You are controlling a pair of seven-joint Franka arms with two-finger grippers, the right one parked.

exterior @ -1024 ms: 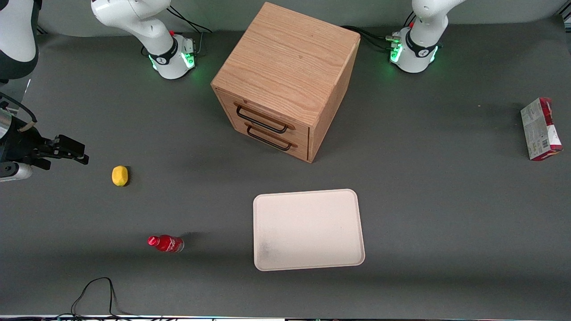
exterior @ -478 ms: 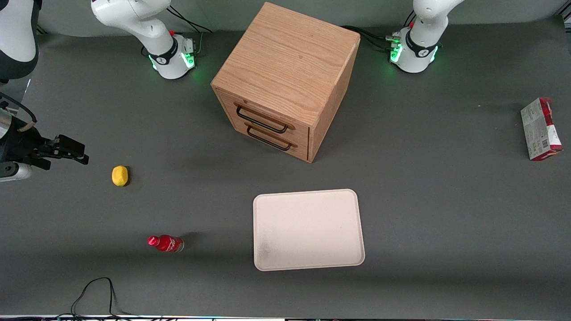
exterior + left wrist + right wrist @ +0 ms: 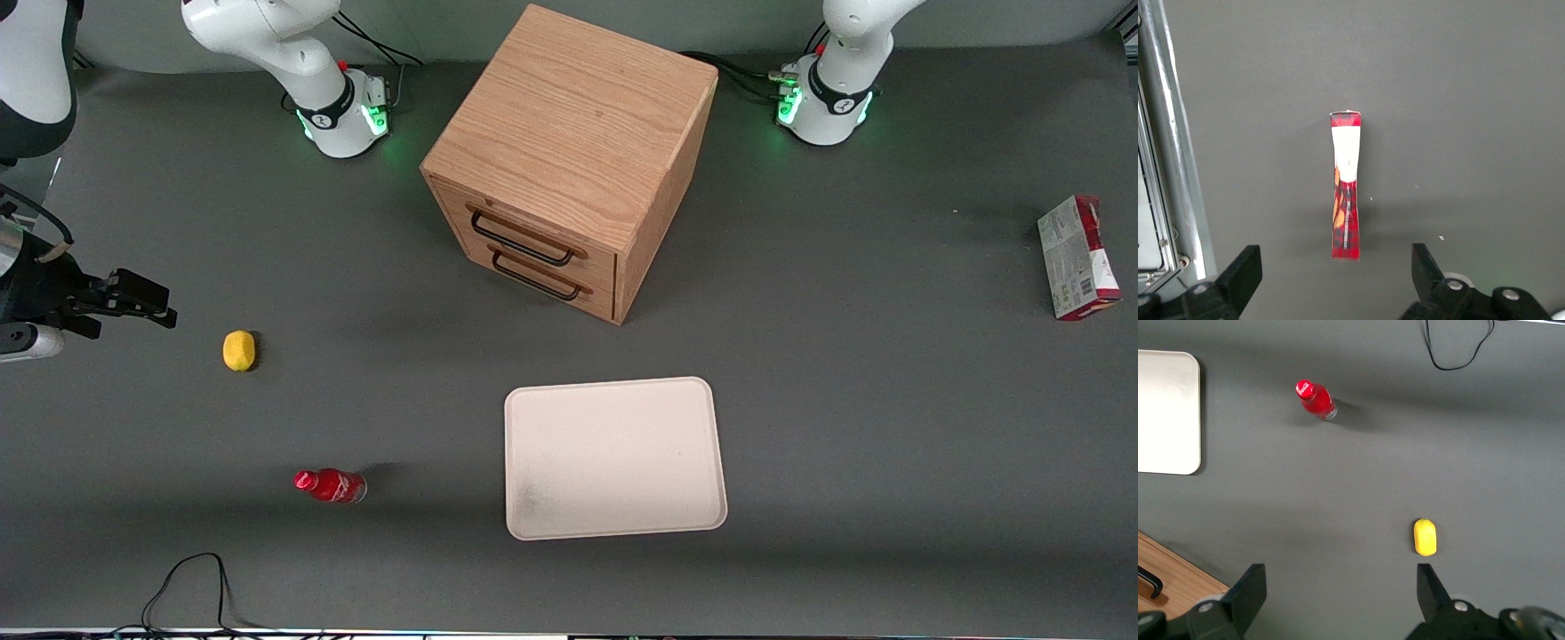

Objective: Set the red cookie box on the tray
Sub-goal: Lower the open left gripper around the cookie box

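Hovering above red cookie box (image 3: 1346,193), tool (image 3: 1337,280) spread wide, empty; box standing edgewise on worktop (image 3: 1458,100), well apart from tray (image 3: 613,458).

Not much to actually read here tbh. The red cookie box (image 3: 1077,258) has a barcode and blocks of small print on its pale face, but none of it is legible. From the left gripper (image 3: 1337,280), hanging spread wide above the box's narrow edge (image 3: 1345,187), there's only a thin line of unreadable print. The small red bottle (image 3: 331,485) has white lettering on its label, possibly a cola logo, can't make it out.
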